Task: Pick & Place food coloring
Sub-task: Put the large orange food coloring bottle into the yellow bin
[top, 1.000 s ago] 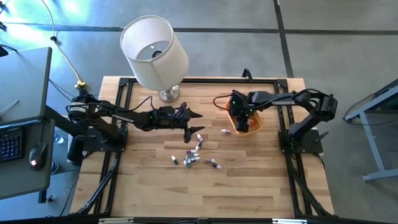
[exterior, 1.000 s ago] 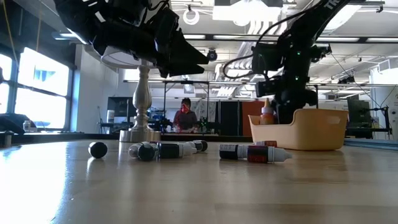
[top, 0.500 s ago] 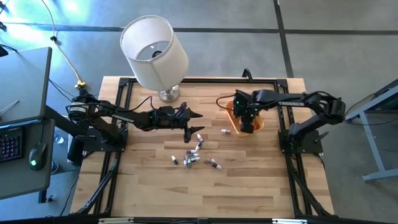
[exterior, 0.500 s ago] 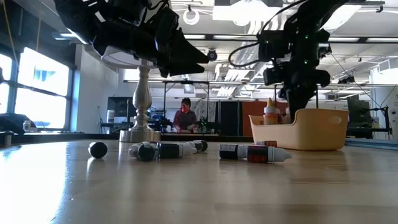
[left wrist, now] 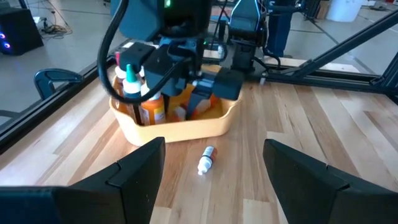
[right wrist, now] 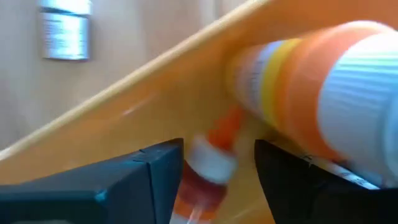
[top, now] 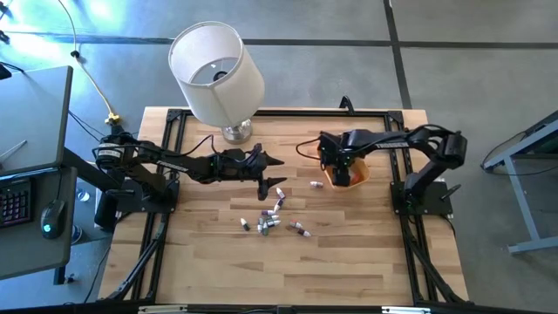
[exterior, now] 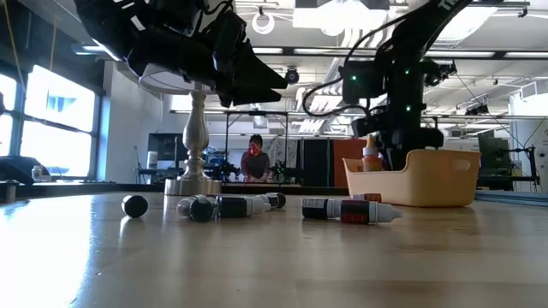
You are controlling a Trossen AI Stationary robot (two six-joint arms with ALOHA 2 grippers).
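Several food coloring bottles [top: 272, 216] lie on their sides mid-table, seen also in the low view [exterior: 347, 210]. One bottle [left wrist: 206, 160] lies alone just in front of the orange bowl [top: 356, 177]. More bottles [left wrist: 142, 93] stand upright inside the bowl. My right gripper [right wrist: 217, 180] points down into the bowl, open. A small orange bottle with a white cap [right wrist: 208, 163] shows blurred beyond the gap between its fingers. A larger orange bottle [right wrist: 311, 87] is beside it. My left gripper [top: 271, 172] hovers open above the table, left of the bowl.
A table lamp with a white shade [top: 216, 70] stands on its metal base [top: 235, 132] at the far edge. A black frame rail [top: 174, 157] runs round the tabletop. A food coloring bottle [exterior: 134, 205] lies left of the other loose bottles. A person [exterior: 254, 158] sits far behind.
My right gripper swung a little toward the table's right edge over the bowl, then came back toward the left. It stayed above the bowl throughout. The loose bottles on the table have not moved.
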